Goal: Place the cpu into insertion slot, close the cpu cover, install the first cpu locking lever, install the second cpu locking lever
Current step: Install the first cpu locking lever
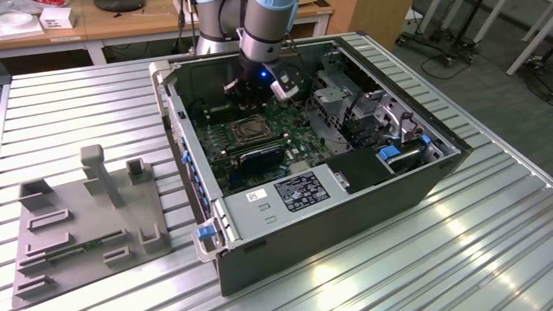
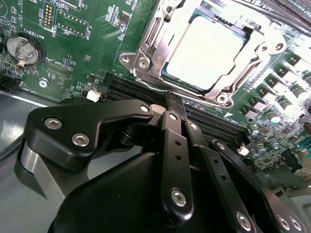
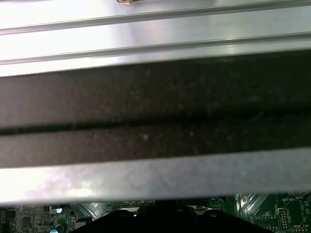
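The cpu (image 2: 209,46), a pale square chip, lies in the insertion slot (image 1: 246,129) on the green board (image 2: 87,43) inside the open computer case. The silvery cpu cover (image 2: 151,53) is down around it, and the chip shows through the cover's window. In the second wrist view my gripper (image 2: 175,103) is shut with nothing in it. Its black fingertips sit close above the long black memory slots (image 2: 131,87), just beside the socket's edge. In the exterior view the gripper (image 1: 250,107) hangs inside the case, just behind the socket. I cannot make out how the locking levers stand.
The case walls (image 1: 346,194) enclose the board, with a metal drive cage (image 1: 363,110) at the exterior view's right. A coin battery (image 2: 22,48) sits on the board. A grey fixture plate (image 1: 87,220) lies on the ribbed metal table (image 1: 449,259). The first wrist view faces a dark case wall (image 3: 155,111).
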Robot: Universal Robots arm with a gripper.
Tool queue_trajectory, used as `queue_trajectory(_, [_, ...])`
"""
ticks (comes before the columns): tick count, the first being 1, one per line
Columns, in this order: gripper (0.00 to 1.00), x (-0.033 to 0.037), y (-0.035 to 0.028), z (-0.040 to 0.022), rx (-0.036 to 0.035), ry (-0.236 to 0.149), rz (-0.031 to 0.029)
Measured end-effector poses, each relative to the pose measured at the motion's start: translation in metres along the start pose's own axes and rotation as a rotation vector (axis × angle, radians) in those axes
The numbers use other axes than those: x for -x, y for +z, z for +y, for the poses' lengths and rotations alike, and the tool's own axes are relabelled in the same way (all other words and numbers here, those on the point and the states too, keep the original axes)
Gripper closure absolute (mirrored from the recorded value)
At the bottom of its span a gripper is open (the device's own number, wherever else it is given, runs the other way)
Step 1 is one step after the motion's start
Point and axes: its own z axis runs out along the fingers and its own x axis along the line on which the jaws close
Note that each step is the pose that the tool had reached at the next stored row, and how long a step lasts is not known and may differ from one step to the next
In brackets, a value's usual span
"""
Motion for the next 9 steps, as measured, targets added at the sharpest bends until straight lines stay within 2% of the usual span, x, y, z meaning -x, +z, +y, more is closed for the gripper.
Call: queue_trajectory(9, [0.89, 0.0001, 0.0019, -0.0003, -0.0001, 0.0, 0.0001])
